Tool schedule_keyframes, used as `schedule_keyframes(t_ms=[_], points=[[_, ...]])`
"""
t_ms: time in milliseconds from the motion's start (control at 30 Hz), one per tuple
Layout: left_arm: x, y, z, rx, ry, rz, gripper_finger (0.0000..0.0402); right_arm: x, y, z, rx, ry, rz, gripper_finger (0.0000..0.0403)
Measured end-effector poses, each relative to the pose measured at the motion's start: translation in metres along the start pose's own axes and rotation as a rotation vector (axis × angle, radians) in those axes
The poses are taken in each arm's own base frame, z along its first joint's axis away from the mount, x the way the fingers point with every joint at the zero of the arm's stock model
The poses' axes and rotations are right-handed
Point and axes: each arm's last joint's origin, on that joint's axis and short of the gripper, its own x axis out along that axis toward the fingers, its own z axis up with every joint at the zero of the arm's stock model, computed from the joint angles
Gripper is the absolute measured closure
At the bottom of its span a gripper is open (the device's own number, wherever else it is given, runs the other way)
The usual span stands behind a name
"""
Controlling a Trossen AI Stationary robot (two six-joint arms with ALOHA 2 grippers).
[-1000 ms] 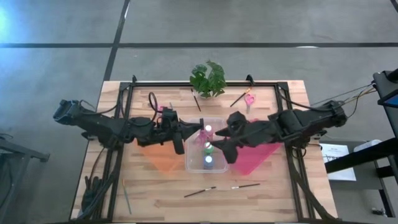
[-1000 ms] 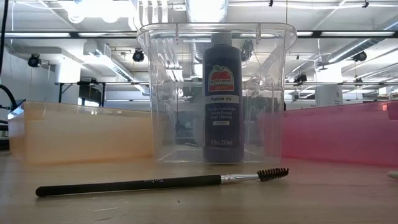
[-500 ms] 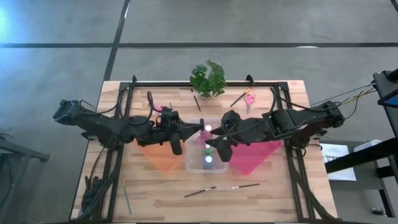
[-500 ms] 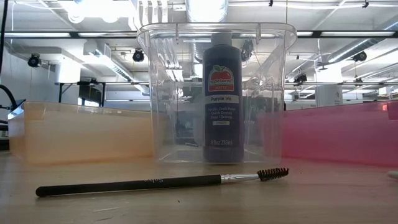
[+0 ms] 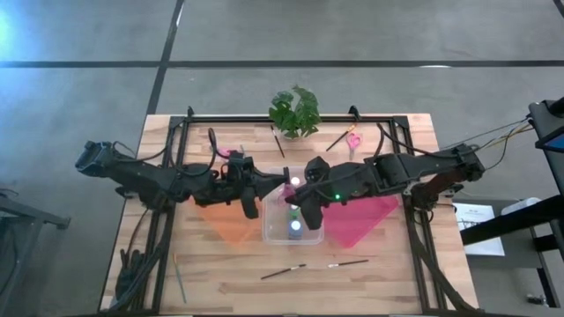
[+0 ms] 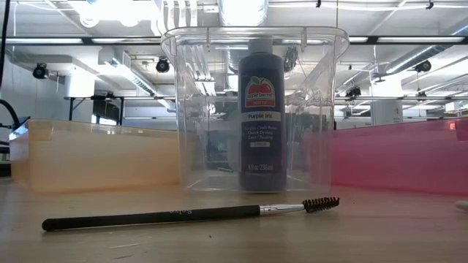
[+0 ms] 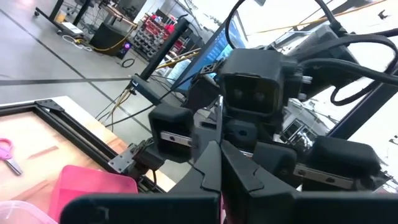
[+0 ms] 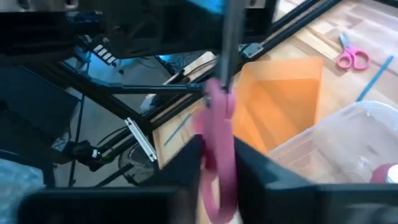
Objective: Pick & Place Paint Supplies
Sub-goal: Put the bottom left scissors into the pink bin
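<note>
Now my right jaws hang over the clear bin at mid-desk, clenched on pink-handled scissors, handles hanging down ready to drop beside the paint bottles. Left jaws wait at the bin's left rim; they're shut.

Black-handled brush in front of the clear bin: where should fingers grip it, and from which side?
Mid-handle, from straight above, fingers closing across the shaft: the black-handled brush lies flat on the table, long and thin, bare wood either side, bristles at one end. The right gripper is shut on pink scissors.
</note>
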Motion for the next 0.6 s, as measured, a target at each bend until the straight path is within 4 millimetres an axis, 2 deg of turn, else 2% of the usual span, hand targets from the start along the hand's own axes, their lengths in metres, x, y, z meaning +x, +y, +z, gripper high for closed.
schedule_keyframes(t_ms=[67,400,500,600], points=[[0.0000,-0.0003,0.0000,-0.001,0.002,-0.007,0.0401,-0.0001,0.0005,-0.0001,-0.003,0.001,0.004,0.0377],[-0.0001,-0.0001,-0.0005,0.023,0.002,-0.005,0.0396,-0.0010,0.0006,0.0003,-0.001,-0.002,0.006,0.0384],[0.0004,0.0010,0.0003,0.023,-0.002,0.000,0.0368,-0.0016,0.0004,0.0005,-0.002,-0.003,0.004,0.0384],[0.0004,0.0014,0.0004,0.033,-0.005,0.006,0.0319,-0.0019,0.0005,0.0010,-0.001,-0.007,0.006,0.0384]])
